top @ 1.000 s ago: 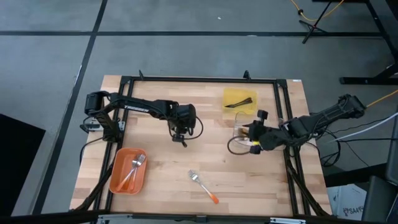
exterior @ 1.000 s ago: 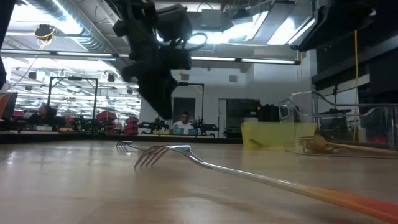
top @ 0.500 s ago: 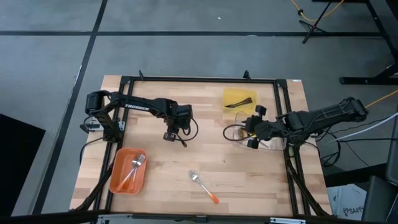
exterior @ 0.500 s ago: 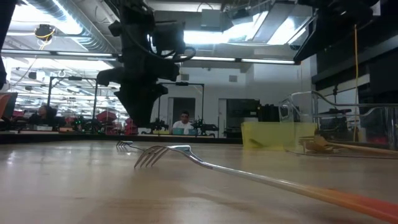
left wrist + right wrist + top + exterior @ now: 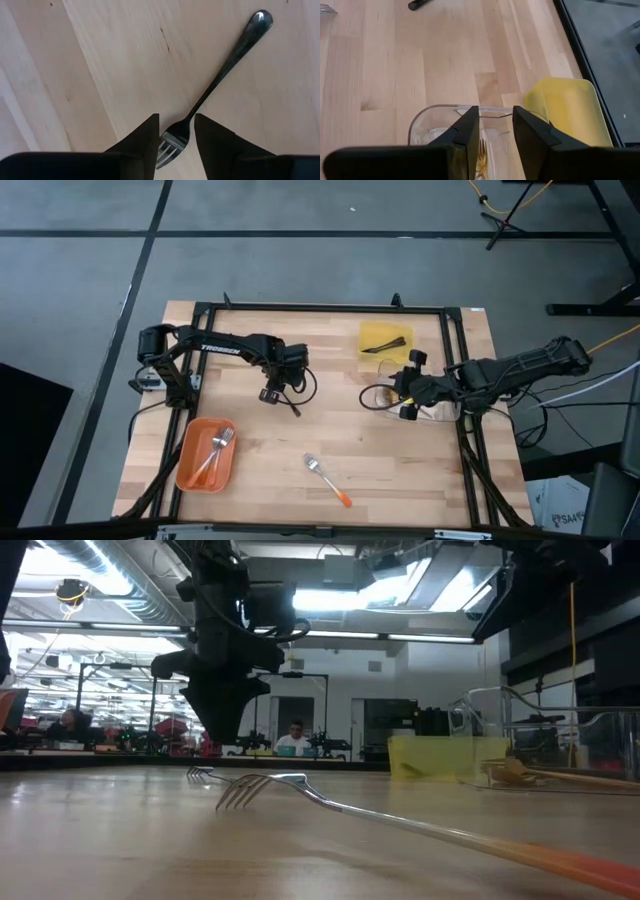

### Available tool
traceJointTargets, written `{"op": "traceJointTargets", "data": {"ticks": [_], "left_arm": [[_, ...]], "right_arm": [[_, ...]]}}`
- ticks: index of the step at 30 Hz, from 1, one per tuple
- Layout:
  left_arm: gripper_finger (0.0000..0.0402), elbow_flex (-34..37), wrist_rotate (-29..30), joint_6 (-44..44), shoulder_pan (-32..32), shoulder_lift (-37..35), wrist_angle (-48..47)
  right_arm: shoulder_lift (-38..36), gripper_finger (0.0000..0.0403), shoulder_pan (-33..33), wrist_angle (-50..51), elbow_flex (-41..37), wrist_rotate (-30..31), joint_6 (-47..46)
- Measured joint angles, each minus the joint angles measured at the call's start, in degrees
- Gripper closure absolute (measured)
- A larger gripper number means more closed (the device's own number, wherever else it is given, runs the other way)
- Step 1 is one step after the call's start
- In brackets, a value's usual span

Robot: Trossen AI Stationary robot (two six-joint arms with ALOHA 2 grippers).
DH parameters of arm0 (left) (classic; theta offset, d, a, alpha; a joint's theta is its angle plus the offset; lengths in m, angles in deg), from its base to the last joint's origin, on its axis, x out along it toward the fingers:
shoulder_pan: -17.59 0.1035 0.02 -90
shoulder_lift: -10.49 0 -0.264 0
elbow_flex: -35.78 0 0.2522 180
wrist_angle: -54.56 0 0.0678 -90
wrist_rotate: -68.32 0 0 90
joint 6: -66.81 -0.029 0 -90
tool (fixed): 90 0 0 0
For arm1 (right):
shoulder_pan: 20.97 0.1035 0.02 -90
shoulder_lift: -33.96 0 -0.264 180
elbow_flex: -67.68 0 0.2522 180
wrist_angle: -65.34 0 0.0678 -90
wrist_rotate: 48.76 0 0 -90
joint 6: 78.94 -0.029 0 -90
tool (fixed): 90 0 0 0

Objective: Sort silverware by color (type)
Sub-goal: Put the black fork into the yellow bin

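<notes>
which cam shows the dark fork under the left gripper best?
Left wrist view: the dark fork fills the picture, tines between the open left gripper fingers. High view shows only a thin dark sliver below that gripper. Low and right wrist views don't show it clearly.

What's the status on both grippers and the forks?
Left gripper open above dark fork on table. Right gripper over clear tray, gold fork in the tray below its fingers, grip empty. Nothing in the way.
</notes>
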Motion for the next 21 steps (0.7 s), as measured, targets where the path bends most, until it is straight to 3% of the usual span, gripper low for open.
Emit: {"op": "traceJointTargets", "data": {"ticks": [21], "left_arm": [[0.0331, 0.04, -1.8, 0.01, -0.03, 0.0, 0.58]], "right_arm": [[0.0, 0.0295, 0.02, 0.0, -0.02, 0.0, -0.02]]}}
